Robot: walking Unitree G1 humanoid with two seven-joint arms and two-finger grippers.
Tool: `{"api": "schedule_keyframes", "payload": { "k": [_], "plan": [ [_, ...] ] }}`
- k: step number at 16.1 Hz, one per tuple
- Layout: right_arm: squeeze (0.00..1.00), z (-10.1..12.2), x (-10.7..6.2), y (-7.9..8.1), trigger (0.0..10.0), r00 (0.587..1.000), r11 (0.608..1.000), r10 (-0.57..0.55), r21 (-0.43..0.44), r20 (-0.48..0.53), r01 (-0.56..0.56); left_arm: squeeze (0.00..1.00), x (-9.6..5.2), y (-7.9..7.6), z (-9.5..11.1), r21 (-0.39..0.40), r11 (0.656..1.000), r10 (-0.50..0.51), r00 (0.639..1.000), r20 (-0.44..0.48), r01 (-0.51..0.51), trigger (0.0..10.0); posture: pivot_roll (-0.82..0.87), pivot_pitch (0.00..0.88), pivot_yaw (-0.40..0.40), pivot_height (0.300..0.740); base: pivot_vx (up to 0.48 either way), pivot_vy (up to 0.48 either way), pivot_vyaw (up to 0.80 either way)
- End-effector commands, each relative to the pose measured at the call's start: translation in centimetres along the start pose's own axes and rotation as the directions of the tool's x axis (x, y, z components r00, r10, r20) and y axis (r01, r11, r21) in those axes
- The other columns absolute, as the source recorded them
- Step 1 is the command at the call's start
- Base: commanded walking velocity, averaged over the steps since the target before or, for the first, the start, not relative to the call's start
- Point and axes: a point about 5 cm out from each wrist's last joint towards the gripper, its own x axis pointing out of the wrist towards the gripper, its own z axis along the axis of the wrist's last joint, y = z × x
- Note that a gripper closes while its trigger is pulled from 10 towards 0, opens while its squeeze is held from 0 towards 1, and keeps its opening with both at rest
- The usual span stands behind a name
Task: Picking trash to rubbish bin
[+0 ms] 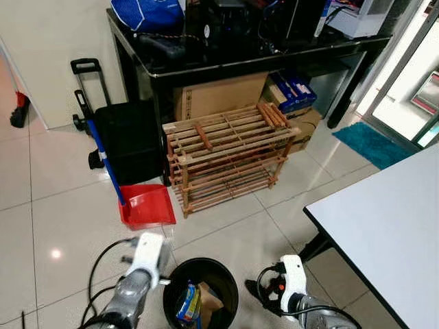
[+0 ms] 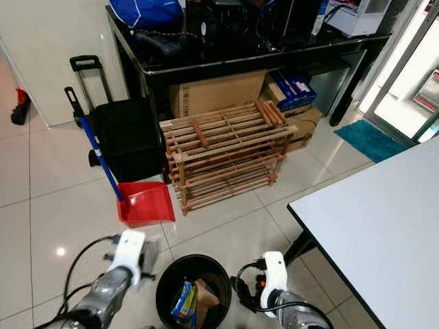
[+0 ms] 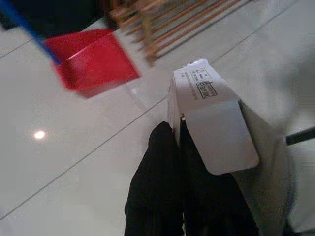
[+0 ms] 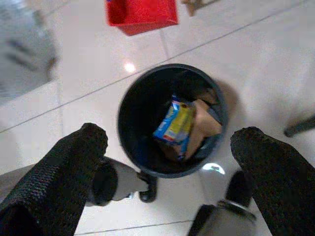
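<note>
My left gripper (image 3: 178, 147) is clamped on a white carton (image 3: 209, 118) — the two black fingers (image 3: 157, 172) pinch one edge of it, and the box runs on out past the fingertips, its long axis roughly in line with the fingers. From the head cameras the carton (image 1: 149, 255) sits at the end of my left arm, above the floor tiles, just off the left side of the bin (image 1: 200, 291).

So the relation that counts: the bin mouth lies to the right of the left gripper and a little nearer to me, close by but not yet under the carton. I judge a short inward swing would bring the box over the opening; let go here and it would likely catch the rim or land on the tiles.

My right gripper (image 4: 167, 147) is spread wide and holds nothing. It hangs just off the right side of the bin (image 4: 129, 105), looking down at a slant into it, where a blue-and-yellow packet (image 4: 173, 122) and some brown paper (image 4: 205, 123) already lie. It is the nearer arm to the bin, but the left carries the load.

Farther out from the left gripper lies a red dustpan (image 1: 147, 205), with a wooden rack (image 1: 226, 154) beyond the bin.
</note>
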Motion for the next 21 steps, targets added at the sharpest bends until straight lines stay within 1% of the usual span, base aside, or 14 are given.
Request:
{"api": "schedule_keyframes", "payload": {
  "k": [1, 3, 4, 6, 11, 13, 14, 15, 21],
  "plan": [
    [0.00, 0.2, -0.2, -0.1, 10.0, 1.000, 1.000, 0.029, 0.002, -0.005, -0.029, 0.00, 0.2, -1.1, 0.2, 0.011, 0.998, -0.067, 0.998, 0.002, 0.067, 10.0, -0.05, 0.100, -0.086, 0.740, 0.000, 0.000, 0.00],
    [0.00, 0.3, -0.1, 0.0, 10.0, 0.999, 0.999, 0.045, 0.007, 0.001, -0.045, 0.00, 0.2, -1.8, 0.3, -0.003, 0.993, -0.116, 0.993, -0.002, 0.116, 10.0, -0.05, 0.103, -0.086, 0.740, 0.000, 0.000, 0.00],
    [0.00, 0.3, 0.0, 0.6, 10.0, 0.994, 0.994, 0.110, 0.015, 0.006, -0.110, 0.00, 0.1, -3.1, -0.3, -0.007, 0.984, -0.180, 0.983, -0.032, 0.180, 10.0, -0.08, 0.128, -0.088, 0.740, 0.000, 0.000, 0.00],
    [0.00, 0.2, -0.1, 0.6, 10.0, 0.993, 0.993, 0.119, 0.015, 0.007, -0.119, 0.00, 0.0, -4.0, -0.5, -0.011, 0.978, -0.207, 0.977, -0.046, 0.206, 10.0, -0.09, 0.140, -0.092, 0.740, 0.000, 0.000, 0.00],
    [0.00, 0.4, -0.2, 0.6, 10.0, 0.991, 0.991, 0.134, 0.019, 0.013, -0.134, 0.00, -0.2, -4.6, -1.4, -0.005, 0.979, -0.204, 0.976, -0.079, 0.204, 10.0, -0.09, 0.140, -0.090, 0.740, 0.000, 0.000, 0.00],
    [0.00, 0.5, -0.3, 0.6, 10.0, 0.990, 0.990, 0.138, 0.022, 0.018, -0.139, 0.00, -0.2, -4.5, -1.5, 0.003, 0.981, -0.191, 0.978, -0.080, 0.192, 10.0, -0.09, 0.138, -0.089, 0.740, 0.000, 0.000, 0.00],
    [0.00, 0.5, -0.3, 0.6, 10.0, 0.990, 0.990, 0.139, 0.022, 0.018, -0.140, 1.00, -0.2, -4.4, -1.5, -0.009, 0.982, -0.189, 0.979, -0.079, 0.189, 10.0, -0.08, 0.139, -0.088, 0.740, 0.000, 0.000, 0.00],
    [0.00, 0.5, -0.2, 0.7, 10.0, 0.990, 0.990, 0.140, 0.025, 0.020, -0.141, 1.00, -0.2, -4.3, -1.5, -0.019, 0.982, -0.187, 0.979, -0.078, 0.186, 10.0, -0.08, 0.138, -0.087, 0.740, 0.000, 0.000, 0.00],
    [0.00, 0.6, -0.3, 0.7, 10.0, 0.990, 0.990, 0.137, 0.035, 0.028, -0.138, 1.00, -0.1, -4.1, -1.3, -0.010, 0.983, -0.184, 0.980, -0.071, 0.183, 10.0, -0.08, 0.136, -0.084, 0.740, 0.000, 0.000, 0.00]
  ]
}}
